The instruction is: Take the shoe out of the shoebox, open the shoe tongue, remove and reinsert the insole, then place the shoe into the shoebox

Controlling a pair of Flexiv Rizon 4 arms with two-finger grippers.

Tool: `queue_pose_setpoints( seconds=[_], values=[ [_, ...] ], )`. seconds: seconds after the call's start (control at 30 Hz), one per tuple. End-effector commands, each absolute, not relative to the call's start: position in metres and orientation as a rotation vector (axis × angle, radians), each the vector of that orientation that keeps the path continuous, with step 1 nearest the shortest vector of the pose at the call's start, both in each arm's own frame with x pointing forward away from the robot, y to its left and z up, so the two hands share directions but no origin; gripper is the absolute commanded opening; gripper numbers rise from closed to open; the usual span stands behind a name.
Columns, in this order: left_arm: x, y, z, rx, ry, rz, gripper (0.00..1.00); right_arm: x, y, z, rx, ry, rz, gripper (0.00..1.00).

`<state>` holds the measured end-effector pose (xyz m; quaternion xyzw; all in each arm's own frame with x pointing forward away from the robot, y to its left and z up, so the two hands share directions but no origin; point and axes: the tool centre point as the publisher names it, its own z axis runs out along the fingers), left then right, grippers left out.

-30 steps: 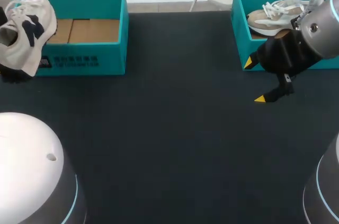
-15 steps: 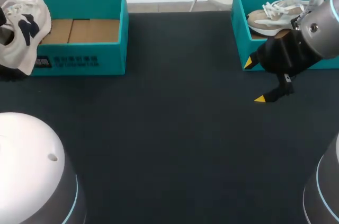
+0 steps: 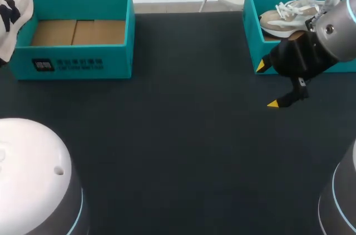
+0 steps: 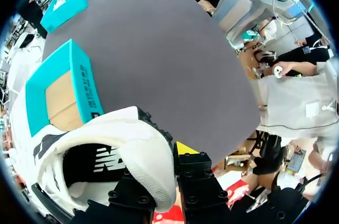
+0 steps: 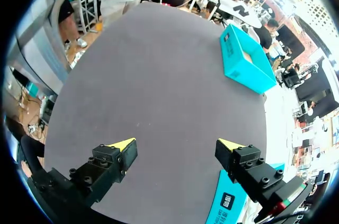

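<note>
A white shoe (image 3: pixel 11 13) with a dark side logo hangs at the far left, above and beside the open teal shoebox (image 3: pixel 78 32), whose cardboard floor is bare. My left gripper (image 4: pixel 164 166) is shut on the shoe (image 4: pixel 106 155), pinching its heel rim between the fingers; that shoebox (image 4: pixel 58 91) lies ahead of and below it. My right gripper (image 3: pixel 267 85) stands open over the dark table just in front of a second teal shoebox (image 3: pixel 253 35), which holds a beige and white shoe (image 3: pixel 289 15). Nothing sits between the right gripper's (image 5: pixel 177 144) fingers.
The dark table (image 3: pixel 178 135) stretches between the two boxes. In the right wrist view the left shoebox (image 5: pixel 243 57) lies far ahead across the table, and the near box's wall (image 5: pixel 228 203) is beside one finger. My arms' white bases fill the head view's lower corners.
My left gripper has carried the white shoe to the left, so it now sits mostly past the head view's left edge. The right arm has not moved.
</note>
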<state>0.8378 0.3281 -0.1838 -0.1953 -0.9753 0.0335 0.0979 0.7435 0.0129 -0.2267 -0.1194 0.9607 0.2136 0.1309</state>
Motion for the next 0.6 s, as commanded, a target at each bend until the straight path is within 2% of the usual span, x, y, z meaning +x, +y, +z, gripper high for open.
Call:
queue_pose_setpoints(
  seconds=[0.03, 0.6],
  values=[
    [0.876, 0.341, -0.190, -0.557, -2.824, 0.082, 0.00, 0.743, 0.014, -0.228, -0.345, 2.790, 0.616, 1.00],
    [0.958, 0.339, -0.205, -0.513, -2.813, 0.097, 0.00, 0.743, 0.014, -0.228, -0.345, 2.790, 0.616, 1.00]
  ],
)
